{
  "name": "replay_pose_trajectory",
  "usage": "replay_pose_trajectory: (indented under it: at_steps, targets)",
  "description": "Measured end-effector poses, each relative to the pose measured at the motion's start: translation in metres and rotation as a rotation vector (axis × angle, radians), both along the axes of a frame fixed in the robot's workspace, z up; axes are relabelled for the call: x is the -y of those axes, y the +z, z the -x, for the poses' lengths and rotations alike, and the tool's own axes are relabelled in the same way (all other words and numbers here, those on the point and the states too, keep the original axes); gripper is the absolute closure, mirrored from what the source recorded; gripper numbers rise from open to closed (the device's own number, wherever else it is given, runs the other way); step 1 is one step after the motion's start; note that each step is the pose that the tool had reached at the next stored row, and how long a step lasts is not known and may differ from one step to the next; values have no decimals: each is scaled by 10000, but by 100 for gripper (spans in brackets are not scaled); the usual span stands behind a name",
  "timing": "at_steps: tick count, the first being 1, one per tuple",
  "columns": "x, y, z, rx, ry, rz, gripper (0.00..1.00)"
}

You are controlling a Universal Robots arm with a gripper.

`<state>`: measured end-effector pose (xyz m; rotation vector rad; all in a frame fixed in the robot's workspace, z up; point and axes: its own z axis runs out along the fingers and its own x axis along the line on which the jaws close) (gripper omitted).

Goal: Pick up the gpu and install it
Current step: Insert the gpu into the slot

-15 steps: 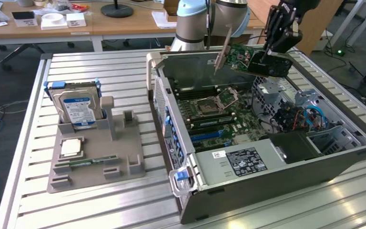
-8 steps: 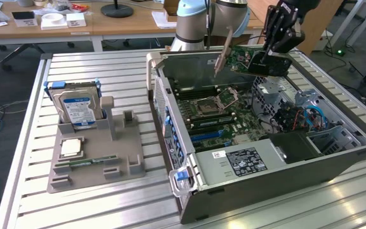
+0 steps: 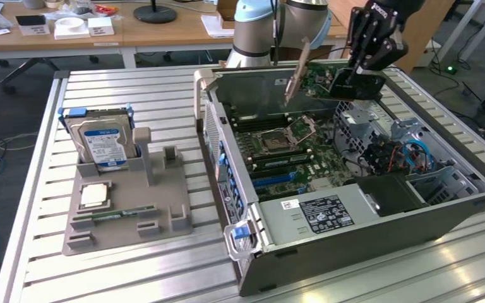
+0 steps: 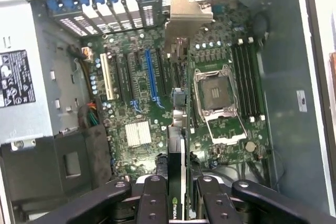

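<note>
one gpu (image 3: 312, 77) end inside the hand (image 3: 366, 68)

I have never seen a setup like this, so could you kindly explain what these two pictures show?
A robot arm ends in a black gripper. One picture comes from a camera off the arm, the other from a camera on its wrist, looking down into an open computer case. The gripper is closed on a graphics card, held above the circuit board inside. Beside the case on the metal table, a grey holder carries a hard drive and a memory stick.
</note>
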<state>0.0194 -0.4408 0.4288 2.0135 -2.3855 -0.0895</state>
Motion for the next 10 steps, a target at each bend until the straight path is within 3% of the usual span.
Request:
replay_pose_trajectory:
  at_steps: [10]
  targets:
    - [0, -2, 0, 0, 1677, 0, 74]
